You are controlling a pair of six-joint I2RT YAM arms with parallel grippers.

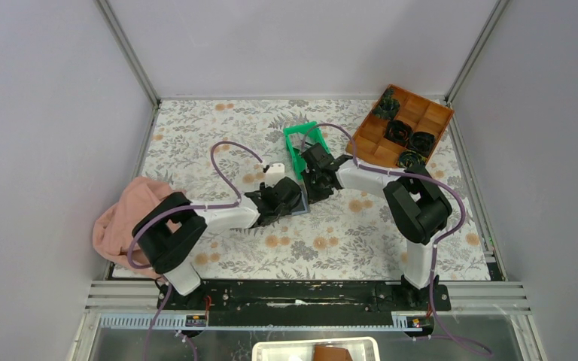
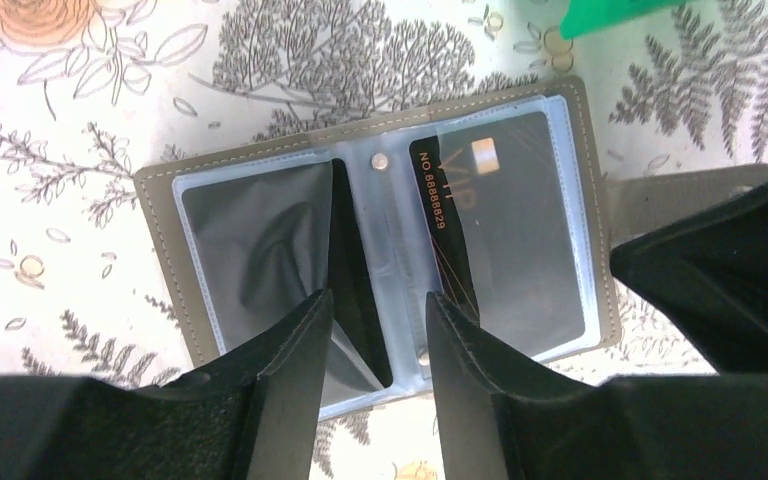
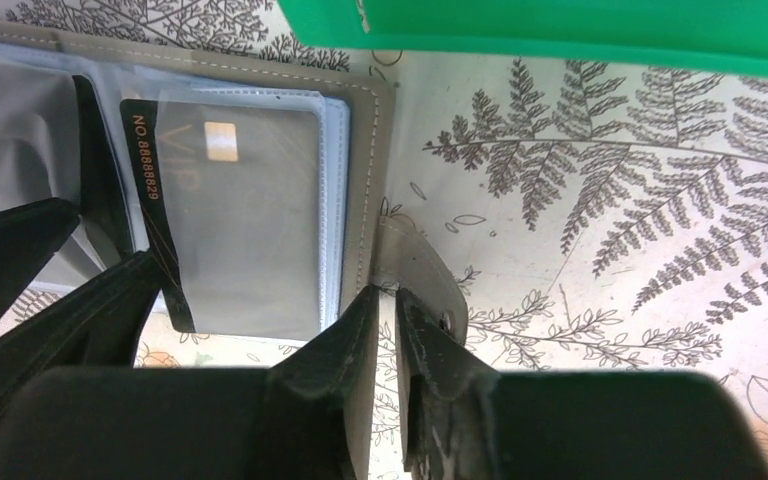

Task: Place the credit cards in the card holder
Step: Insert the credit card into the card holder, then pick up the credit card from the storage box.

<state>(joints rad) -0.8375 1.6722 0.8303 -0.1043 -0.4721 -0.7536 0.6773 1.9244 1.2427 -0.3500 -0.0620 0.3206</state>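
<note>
- Closest up, your left end effector (image 2: 377,297) has its fingers apart, straddling the spine of the card holder (image 2: 365,215). A dark band lies flat between them, and as far as I can see it touches neither finger. It might be the edge of the left-hand card, but I honestly can't say.
- Card holder lies open and flat on the table (image 3: 610,250), just beside the green bin (image 3: 580,30). The VIP card (image 2: 500,230) is in the right-hand sleeve and a grey card (image 2: 250,250) is in the left one.
- Your right end effector (image 3: 387,295) is down at the strap tab (image 3: 420,265), fingers nearly together with only a slit between them. Can't tell whether it's pinching the tab or just parked against it.
- My read is that you're at the seating stage. The VIP card looks a touch skewed in its sleeve, so I'd square it up first.
- Get the tab firmly pinned with the right before the left pushes anything, or the whole holder will probably skate on the cloth.
- Push with one flat fingertip along the card's edge, low and slow. Those plastic sleeves look floppy and could buckle.
- Don't close the left on that dark band.
</note>
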